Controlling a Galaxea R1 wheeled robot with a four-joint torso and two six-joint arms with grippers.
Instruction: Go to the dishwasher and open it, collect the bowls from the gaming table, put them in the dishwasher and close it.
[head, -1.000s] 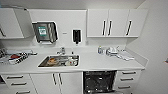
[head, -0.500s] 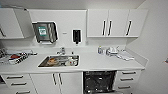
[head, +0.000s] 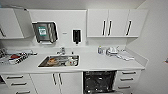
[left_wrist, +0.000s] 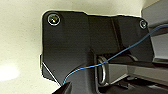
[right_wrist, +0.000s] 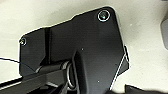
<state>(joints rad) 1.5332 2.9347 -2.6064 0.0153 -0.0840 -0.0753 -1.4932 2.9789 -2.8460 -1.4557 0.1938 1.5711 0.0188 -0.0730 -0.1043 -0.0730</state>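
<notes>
The dishwasher (head: 99, 81) sits under the white counter, right of the sink cabinet. Its front stands open and shows a dark inside with racks. The bowls and the gaming table are out of view. The left wrist view looks past the robot's own dark plate, with a thin blue cable across it, onto a pale floor. The right wrist view looks past the same kind of plate, also over pale floor.
A steel sink (head: 60, 61) with things in it is set in the counter (head: 100, 63). Drawers (head: 127, 79) flank the dishwasher on the right and white doors (head: 57, 82) on the left. Wall cabinets (head: 110, 23) hang above. Small items (head: 113, 52) stand at the counter's back right.
</notes>
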